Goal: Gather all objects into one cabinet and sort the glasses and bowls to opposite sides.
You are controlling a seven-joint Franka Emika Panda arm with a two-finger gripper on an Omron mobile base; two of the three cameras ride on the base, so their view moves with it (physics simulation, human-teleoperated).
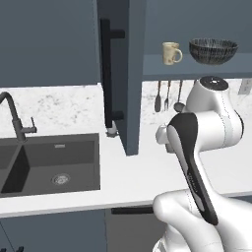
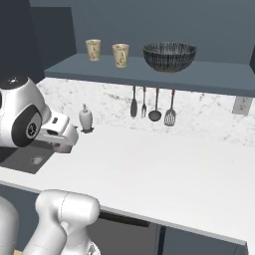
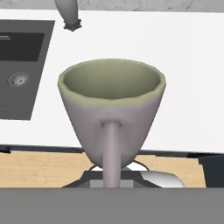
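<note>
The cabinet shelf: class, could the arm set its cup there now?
Probably yes: the cabinet door stands open, and the shelf has bare space left of the two mugs.

White worktop (image 2: pixel 164 169), pale and smooth, backed by a speckled marble-look splash wall. Dark sink (image 1: pixel 49 165) set into worktop at left, with black tap (image 1: pixel 15 118) at its rear rim. Small grey soap dispenser (image 2: pixel 85 118) upright on worktop near the wall, just beside the sink. Cabinet shelf (image 2: pixel 149 77), slate-blue, above worktop. On shelf, seen from right base view: two cream mugs (image 2: pixel 93 50) (image 2: pixel 120 55) upright, near each other at left; dark patterned bowl (image 2: pixel 169 56) upright, just right of the second mug, apart from it. From left base view: one mug (image 1: pixel 171 53) and bowl (image 1: pixel 213 50) on shelf, side by side, not touching.
</note>
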